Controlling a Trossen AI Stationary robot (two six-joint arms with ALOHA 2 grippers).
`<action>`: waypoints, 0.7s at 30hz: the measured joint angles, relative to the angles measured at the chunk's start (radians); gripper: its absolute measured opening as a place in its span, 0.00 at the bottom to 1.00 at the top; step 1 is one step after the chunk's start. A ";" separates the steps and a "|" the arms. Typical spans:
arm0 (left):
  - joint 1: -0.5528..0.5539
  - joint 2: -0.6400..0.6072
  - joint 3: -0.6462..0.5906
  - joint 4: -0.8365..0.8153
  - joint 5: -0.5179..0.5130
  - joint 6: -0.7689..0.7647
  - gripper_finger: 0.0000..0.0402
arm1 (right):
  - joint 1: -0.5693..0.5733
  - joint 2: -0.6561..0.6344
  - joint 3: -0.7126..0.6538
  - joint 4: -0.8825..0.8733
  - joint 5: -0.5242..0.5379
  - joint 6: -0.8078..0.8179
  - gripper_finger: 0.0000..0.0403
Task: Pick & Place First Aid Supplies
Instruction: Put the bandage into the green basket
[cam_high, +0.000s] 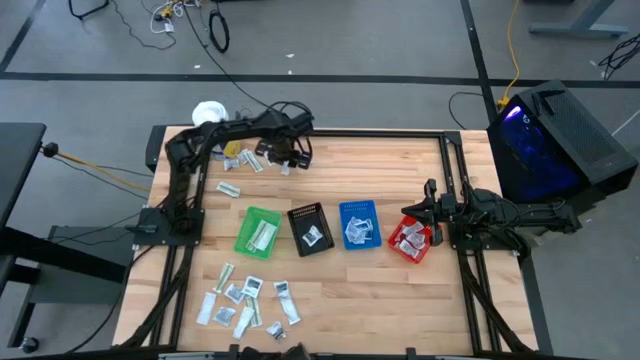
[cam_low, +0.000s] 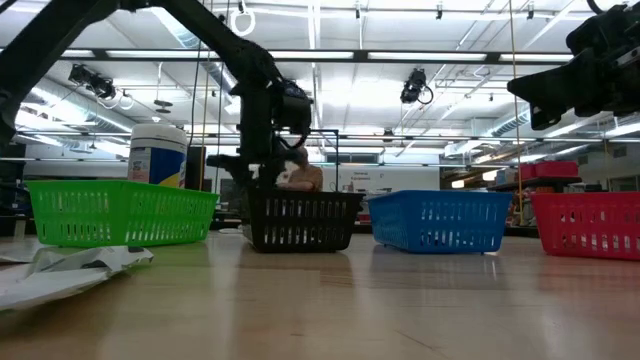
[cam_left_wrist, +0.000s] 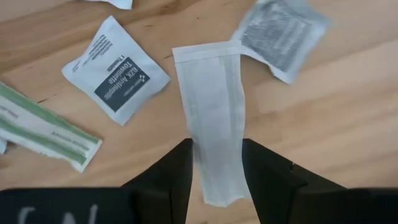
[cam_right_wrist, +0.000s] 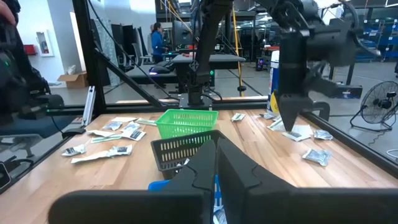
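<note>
Gripping: my left gripper (cam_left_wrist: 216, 163) has its fingers closed onto a long white strip packet (cam_left_wrist: 213, 118), the packet running out between them above the wooden table (cam_high: 400, 170).
Done so far: each bin holds something — the green bin (cam_high: 260, 231), black bin (cam_high: 310, 228), blue bin (cam_high: 358, 224) and red bin (cam_high: 411, 240) all show packets inside.
Left to do: a good deal, I judge. A cluster of sachets (cam_high: 246, 300) lies at the near edge, and more lie around my claw at the far side, including a white antiseptic towelette sachet (cam_left_wrist: 116, 69), a grey-printed sachet (cam_left_wrist: 281, 34) and a green-striped strip (cam_left_wrist: 43, 127).
Left arm pose: reaching over the far left part of the table, wrist pointing down, near the white tub (cam_high: 209, 113).
Right arm pose: my right gripper (cam_high: 425, 211) waits pinched shut and empty, beside the red bin.
</note>
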 joint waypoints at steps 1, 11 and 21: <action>-0.004 -0.013 0.000 -0.004 0.000 0.000 0.36 | 0.000 0.000 0.000 0.000 0.000 0.000 0.06; -0.085 -0.144 0.001 -0.005 -0.006 0.033 0.36 | 0.000 0.000 0.000 0.000 0.000 0.000 0.06; -0.208 -0.166 0.000 -0.028 -0.020 0.068 0.36 | 0.000 0.000 0.000 0.000 0.000 0.000 0.06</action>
